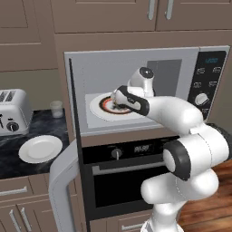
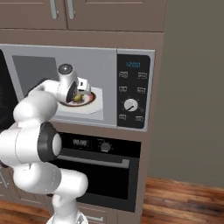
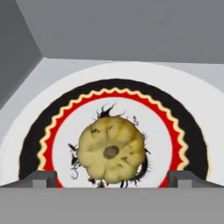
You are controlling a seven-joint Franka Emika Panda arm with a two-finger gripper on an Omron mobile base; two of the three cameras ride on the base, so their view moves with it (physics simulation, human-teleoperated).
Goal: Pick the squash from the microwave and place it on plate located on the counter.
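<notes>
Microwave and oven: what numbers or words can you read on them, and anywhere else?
"12:00": blue digits on the display atop the microwave control panel, read in the right base view.
Microwave button labels: pale marks, too small to read.
Oven display: pale digits, too blurred to read.
Toaster, plain white plate, ringed plate: no writing.

squash (image 3: 111,150): yellow-green, olive blotches, dark centre spot
ringed plate (image 3: 183,127): white, with black band, red band, pale zigzag edge
microwave (image 1: 108,63): silver-grey, black panel, blue display
plate (image 1: 41,148): plain white
counter (image 1: 9,154): black, white veins
toaster (image 1: 13,111): silver
floor (image 2: 183,197): reddish-brown wood
</notes>
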